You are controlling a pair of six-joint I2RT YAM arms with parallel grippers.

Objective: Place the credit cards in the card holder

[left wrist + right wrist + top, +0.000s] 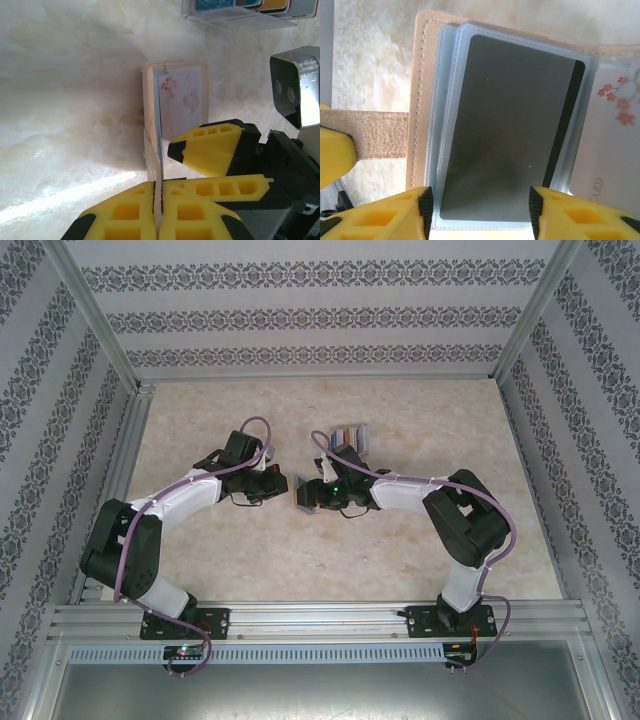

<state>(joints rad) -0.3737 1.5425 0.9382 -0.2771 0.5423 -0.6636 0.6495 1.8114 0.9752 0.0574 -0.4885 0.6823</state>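
Observation:
The tan card holder (303, 492) stands open on its edge between the two grippers. My left gripper (157, 185) is shut on its tan snap tab (370, 135). A grey card (510, 125) with a black stripe sits inside a clear grey-blue sleeve of the card holder (422, 75). My right gripper (480, 200) is open, with one finger on each side of that sleeve's lower end. A white card with pink flowers (185, 100) lies in the sleeve beside it. More cards, orange-yellow and blue among them, stand in the clear tray (220, 21).
The clear tray (352, 434) stands just behind the right gripper (312, 498) on the pale marble-look table. Patterned walls and metal rails close in the table on three sides. The left gripper (278, 485) and the right one nearly meet at the table's middle.

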